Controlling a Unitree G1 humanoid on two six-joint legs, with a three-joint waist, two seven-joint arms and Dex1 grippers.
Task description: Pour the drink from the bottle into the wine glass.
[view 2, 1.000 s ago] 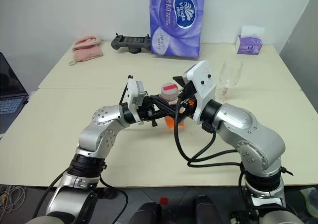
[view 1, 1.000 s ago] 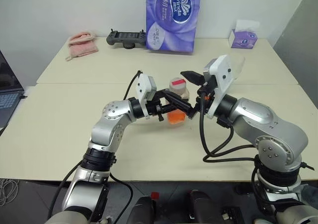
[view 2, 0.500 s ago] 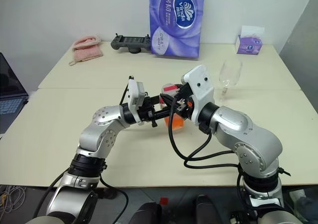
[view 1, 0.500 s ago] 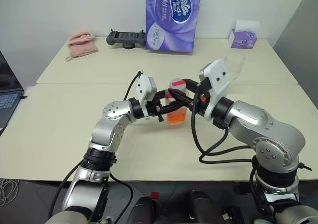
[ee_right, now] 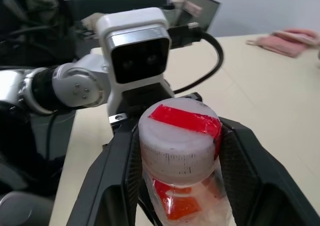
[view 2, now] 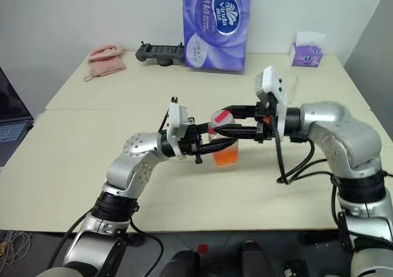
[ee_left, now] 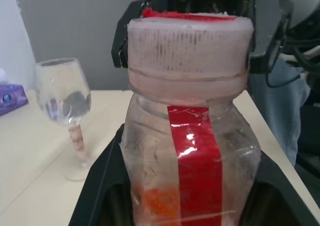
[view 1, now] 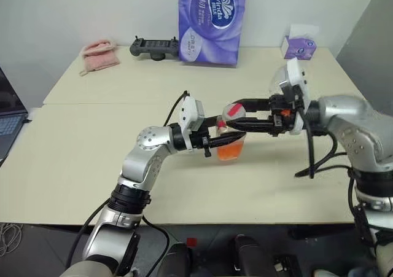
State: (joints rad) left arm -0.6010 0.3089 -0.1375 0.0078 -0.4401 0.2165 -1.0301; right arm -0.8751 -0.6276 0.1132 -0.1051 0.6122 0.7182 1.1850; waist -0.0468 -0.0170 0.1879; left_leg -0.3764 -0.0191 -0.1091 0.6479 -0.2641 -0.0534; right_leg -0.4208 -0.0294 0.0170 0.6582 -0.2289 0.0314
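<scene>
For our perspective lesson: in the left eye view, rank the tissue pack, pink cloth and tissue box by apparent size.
1. Tissue pack, clearly largest.
2. Pink cloth.
3. Tissue box, close to the cloth, so that order is unsure.

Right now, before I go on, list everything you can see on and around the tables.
bottle: one, clear with whitish cap and red tape strip, orange drink in the bottom, held above the near table.
wine glass: one, clear, standing empty behind the right arm.
tissue pack: one, purple, far table, centre back.
tissue box: one, purple, far right corner.
controller: one, black, left of the tissue pack.
cloth: one, pink, far left.
laptop: one, dark, left edge.
left hand: shut on the bottle's body.
right hand: fingers either side of the cap.
</scene>
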